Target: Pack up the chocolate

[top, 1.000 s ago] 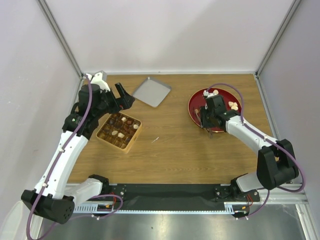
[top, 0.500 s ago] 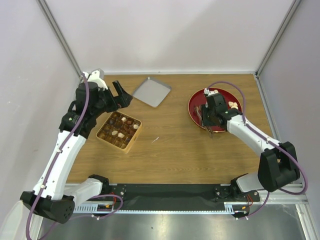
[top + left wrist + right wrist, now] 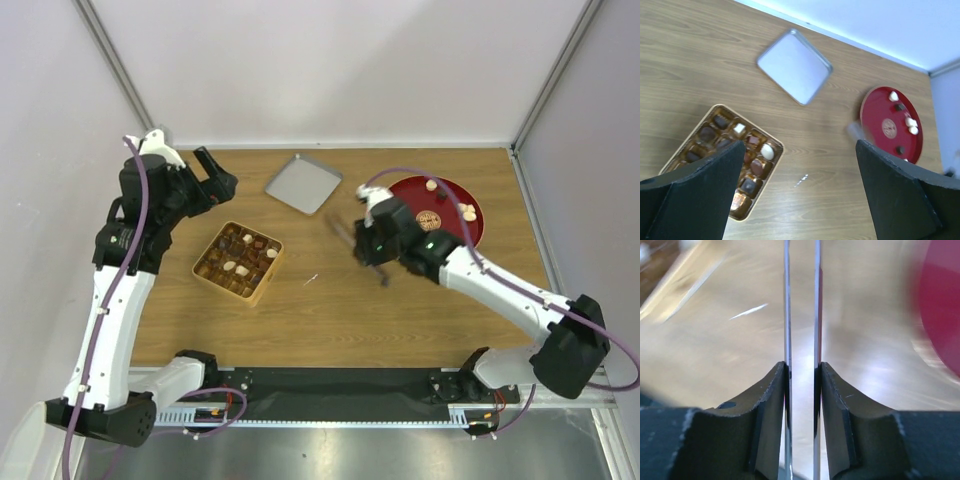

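Observation:
The chocolate lies in two places. Several dark, tan and white pieces fill the tan grid box (image 3: 238, 261), also in the left wrist view (image 3: 725, 160). A few loose pieces (image 3: 467, 211) lie on the red plate (image 3: 455, 232), also in the left wrist view (image 3: 911, 122). My right gripper (image 3: 370, 243) is shut on the thin metal tongs (image 3: 787, 300) over the bare table between box and plate, blurred by motion. The tong tips are out of view, so I cannot tell whether they hold a piece. My left gripper (image 3: 212, 176) is open and empty, raised behind and left of the box.
A grey square lid (image 3: 303, 183) lies flat at the back centre, also in the left wrist view (image 3: 794, 65). A small white scrap (image 3: 311, 280) lies on the wood right of the box. White walls with metal posts close the back and sides.
My right arm has swung left from over the red plate to the table's middle, carrying the tongs. My left arm has lifted and drawn back to the left, away from the box.

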Robot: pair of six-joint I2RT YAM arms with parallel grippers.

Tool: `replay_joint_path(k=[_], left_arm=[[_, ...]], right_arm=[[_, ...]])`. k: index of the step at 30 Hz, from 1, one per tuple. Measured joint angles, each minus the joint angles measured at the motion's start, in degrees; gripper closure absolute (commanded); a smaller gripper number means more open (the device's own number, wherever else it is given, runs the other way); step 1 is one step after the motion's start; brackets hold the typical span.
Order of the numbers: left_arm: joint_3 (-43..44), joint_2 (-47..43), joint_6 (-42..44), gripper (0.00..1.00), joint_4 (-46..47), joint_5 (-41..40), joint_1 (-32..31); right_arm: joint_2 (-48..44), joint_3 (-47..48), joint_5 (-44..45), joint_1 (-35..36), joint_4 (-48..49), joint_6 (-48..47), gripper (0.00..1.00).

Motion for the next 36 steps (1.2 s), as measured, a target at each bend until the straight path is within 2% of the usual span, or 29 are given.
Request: replay_joint_path(k=[3,7,13,22,36], left_arm=[[0.07,-0.09,0.02,0.00,-1.05,0.02,2.34],[0.33,-0.09,0.02,0.00,-2.05,0.02,4.37],[0.57,-0.44,0.02,0.00,-2.45,0.04,4.90],[0.57,-1.49,0.15,0.00,-2.86,0.81,4.98],[0.57,-1.60,0.61,0.00,-2.86,1.57,5.05]], right_arm=[[0.61,0.24,0.20,10.67,1.84,2.47,0.65],[4.59,2.51,0.37,21.57,4.61,4.44,0.65],[12.52,7.10,0.50,30.75,7.78,5.40,0.65],[18.34,9.27,1.33,33.09,8.85,5.62,0.64],[20.06,9.70,1.57,33.20,8.85,5.81,0.55]])
